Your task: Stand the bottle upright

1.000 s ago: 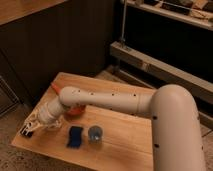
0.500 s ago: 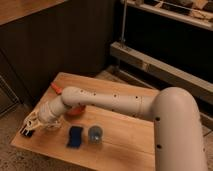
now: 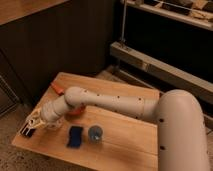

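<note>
**Hovering by the bottle at the table's left end**

I take the small dark shape just under the gripper for the bottle. Whether it lies or stands I cannot tell, so I judge the task unfinished. The gripper hangs over the left edge beside it; it is part open, but what it holds, I cannot tell. A blue sponge, a cup and something orange share the wooden table. Dark cabinets and metal shelves stand behind.
</note>
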{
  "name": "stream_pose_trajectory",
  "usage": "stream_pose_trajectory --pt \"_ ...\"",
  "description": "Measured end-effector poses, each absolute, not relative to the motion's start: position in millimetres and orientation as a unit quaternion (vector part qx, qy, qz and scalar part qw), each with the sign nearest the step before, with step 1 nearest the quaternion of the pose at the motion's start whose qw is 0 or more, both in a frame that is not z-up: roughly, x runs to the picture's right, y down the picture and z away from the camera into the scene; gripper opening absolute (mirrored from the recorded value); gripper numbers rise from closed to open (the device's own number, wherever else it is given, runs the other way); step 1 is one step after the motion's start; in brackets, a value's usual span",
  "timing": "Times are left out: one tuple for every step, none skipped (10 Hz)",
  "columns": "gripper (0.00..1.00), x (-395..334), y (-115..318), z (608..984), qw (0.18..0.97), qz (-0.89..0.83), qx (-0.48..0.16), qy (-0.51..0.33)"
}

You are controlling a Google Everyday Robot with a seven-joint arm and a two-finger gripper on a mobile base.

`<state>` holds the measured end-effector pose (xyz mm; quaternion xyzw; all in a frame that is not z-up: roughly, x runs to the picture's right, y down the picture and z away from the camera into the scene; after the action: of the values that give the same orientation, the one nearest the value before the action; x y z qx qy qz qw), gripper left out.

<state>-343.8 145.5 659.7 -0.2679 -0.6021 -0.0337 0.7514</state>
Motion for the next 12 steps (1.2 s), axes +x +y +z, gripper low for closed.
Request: stream_pose_trajectory --pt "0.24 -343.3 144.1 659.9 0.749 -0.029 -0.267 -0.605" --pt "0.24 -343.6 143.5 660.2 0.746 -0.022 -0.266 -0.611" --pt "0.24 -344.1 144.3 660.9 0.742 -0.017 -0.266 -0.615" --pt "0.24 -344.6 145.1 661.9 0.739 -0.012 -0.266 -0.619" --pt "0.24 -344.9 145.5 663.2 0.736 -0.006 -0.265 -0.623" --pt "0.24 -344.7 146.5 665.0 0.734 -0.003 -0.265 -0.625" --pt "0.24 -344.0 147.1 666.7 0.733 0.001 -0.265 -0.626" --pt "0.24 -342.9 147.8 668.7 0.732 0.006 -0.264 -0.628" --pt "0.24 -341.0 148.1 670.8 0.732 0.009 -0.263 -0.628" --pt "0.24 -339.2 146.9 671.4 0.733 0.011 -0.261 -0.628" --pt "0.24 -337.1 144.3 671.0 0.735 0.011 -0.258 -0.627" --pt "0.24 -336.1 141.5 669.5 0.736 0.009 -0.255 -0.628"
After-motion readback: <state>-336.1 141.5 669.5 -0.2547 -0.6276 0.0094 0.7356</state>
